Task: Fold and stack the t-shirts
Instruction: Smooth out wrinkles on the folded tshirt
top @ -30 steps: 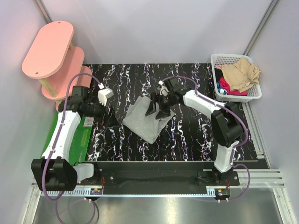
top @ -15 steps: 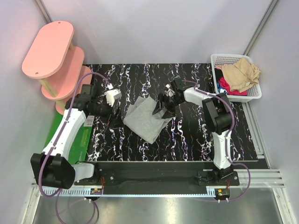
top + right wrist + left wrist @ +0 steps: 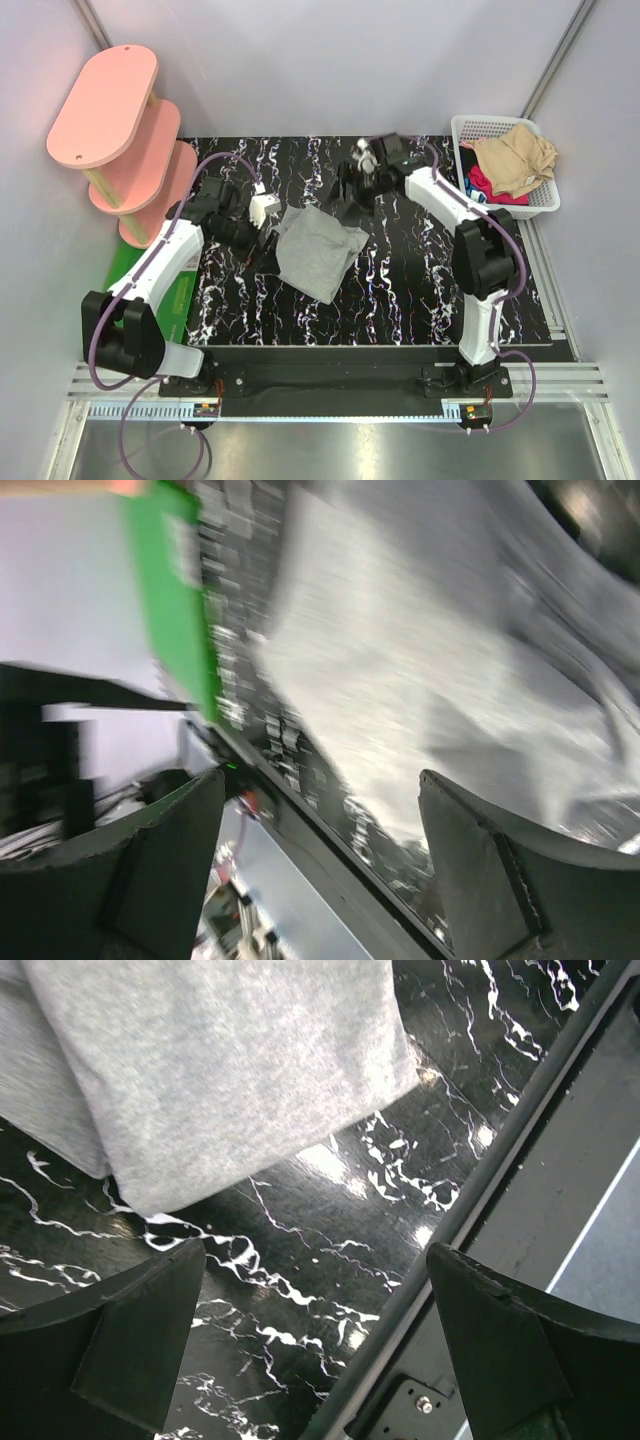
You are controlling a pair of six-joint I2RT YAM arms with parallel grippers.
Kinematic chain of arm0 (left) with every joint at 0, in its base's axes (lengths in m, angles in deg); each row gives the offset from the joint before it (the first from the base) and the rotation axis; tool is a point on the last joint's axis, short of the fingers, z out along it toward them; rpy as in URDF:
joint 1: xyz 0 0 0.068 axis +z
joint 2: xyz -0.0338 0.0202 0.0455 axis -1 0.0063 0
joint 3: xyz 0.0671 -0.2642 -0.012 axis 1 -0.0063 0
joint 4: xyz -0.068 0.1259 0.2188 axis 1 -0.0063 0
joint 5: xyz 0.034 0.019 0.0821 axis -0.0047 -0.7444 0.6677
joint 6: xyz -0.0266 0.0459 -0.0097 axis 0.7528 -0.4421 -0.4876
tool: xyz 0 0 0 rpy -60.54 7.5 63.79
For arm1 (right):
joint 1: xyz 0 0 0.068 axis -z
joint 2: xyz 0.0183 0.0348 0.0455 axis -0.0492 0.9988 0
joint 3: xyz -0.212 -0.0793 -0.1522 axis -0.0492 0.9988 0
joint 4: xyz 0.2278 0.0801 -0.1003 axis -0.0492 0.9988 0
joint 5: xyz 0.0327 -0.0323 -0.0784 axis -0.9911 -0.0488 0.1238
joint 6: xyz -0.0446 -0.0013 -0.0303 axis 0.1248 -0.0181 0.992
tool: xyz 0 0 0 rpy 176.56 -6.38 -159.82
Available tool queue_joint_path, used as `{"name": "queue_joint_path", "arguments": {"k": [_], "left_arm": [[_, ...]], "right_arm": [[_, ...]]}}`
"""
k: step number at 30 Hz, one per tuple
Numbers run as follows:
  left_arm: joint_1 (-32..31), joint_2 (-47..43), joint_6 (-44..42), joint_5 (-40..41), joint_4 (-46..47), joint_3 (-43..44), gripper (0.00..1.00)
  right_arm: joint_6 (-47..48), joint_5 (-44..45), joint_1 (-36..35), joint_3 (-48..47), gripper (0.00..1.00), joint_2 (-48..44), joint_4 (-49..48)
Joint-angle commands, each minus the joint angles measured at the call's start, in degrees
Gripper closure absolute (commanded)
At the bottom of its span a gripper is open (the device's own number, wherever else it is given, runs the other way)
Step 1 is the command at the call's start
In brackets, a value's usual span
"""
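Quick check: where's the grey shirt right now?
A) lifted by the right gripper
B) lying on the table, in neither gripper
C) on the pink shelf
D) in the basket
B: the grey shirt lies on the table, and the left gripper and right gripper are both open with nothing between their fingers.
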Motion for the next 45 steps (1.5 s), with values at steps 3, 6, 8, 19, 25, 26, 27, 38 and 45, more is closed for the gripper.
{"name": "queue_joint_path", "arguments": {"k": [3,6,8,19,25,26,27,38,45], "left_arm": [[0.0,-7.2,0.5,1.8,3.0,-1.2,0.01],[0.0,-10.5,-0.2,2.6,1.5,-1.8,0.01],[0.0,-11.5,-1.1,3.1,-0.3,-1.9,0.01],[-1.4,-10.6,-2.3,1.7,-5.6,2.4,0.01],[-5.6,-8.7,-2.6,3.6,-6.0,2.2,0.01],[-7.4,-8.1,-2.7,4.7,-6.0,2.3,0.01],[-8.3,-7.7,-2.9,5.5,-5.9,2.5,0.01],[-14.0,3.2,3.7,9.0,8.2,4.0,0.01],[-14.0,15.7,6.6,9.5,12.7,5.5,0.01]], "right_arm": [[-4.5,-7.0,-2.0,-12.9,0.14,1.4,-3.4],[-5.5,-10.6,-2.5,-17.5,0.14,8.9,-4.0],[-6.3,-12.6,-2.6,-19.9,0.14,13.9,-5.0],[-8.8,-18.2,-3.4,-31.2,0.14,31.2,-6.0],[-8.2,-18.4,-3.4,-37.0,0.14,37.2,-4.0],[-7.5,-18.3,-3.3,-37.0,0.14,36.7,-3.3],[-6.5,-17.4,-3.3,-36.8,0.13,34.4,-2.7],[1.9,-4.5,4.2,-22.3,0.06,17.7,0.1],[5.5,-2.0,5.0,-16.5,0.08,22.8,0.5]]}}
